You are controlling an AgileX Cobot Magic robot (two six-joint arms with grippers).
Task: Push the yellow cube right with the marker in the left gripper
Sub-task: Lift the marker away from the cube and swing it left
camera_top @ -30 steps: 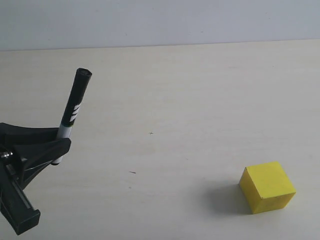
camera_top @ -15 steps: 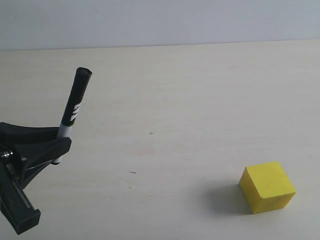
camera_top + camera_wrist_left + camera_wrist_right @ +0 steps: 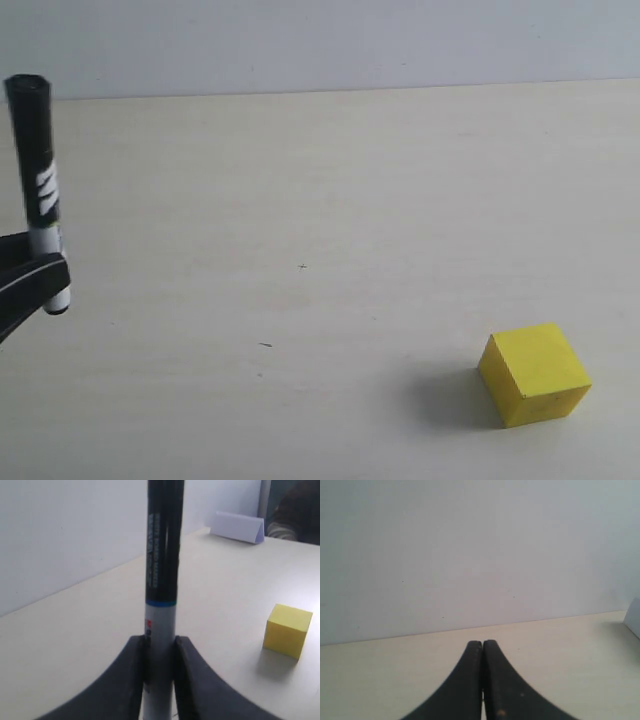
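The marker [image 3: 38,190] stands almost upright at the far left of the exterior view, black cap up, small black end down. My left gripper [image 3: 48,272] is shut on its white barrel; both black fingers show at that edge. In the left wrist view the marker [image 3: 161,580] rises between the two black fingers [image 3: 127,680] of the left gripper [image 3: 160,642]. The yellow cube [image 3: 535,373] rests on the table at the lower right, far from the marker, and also shows as the yellow cube [image 3: 288,630]. My right gripper [image 3: 482,646] is shut on nothing and does not appear in the exterior view.
The pale wooden table [image 3: 330,200] runs back to a light wall. A folded white card [image 3: 237,526] stands at the far table edge in the left wrist view, with a person's striped sleeve [image 3: 292,527] beyond it.
My left gripper has swung left, mostly out of the exterior view, and the marker it holds has gone from leaning right to nearly upright. The yellow cube has not moved.
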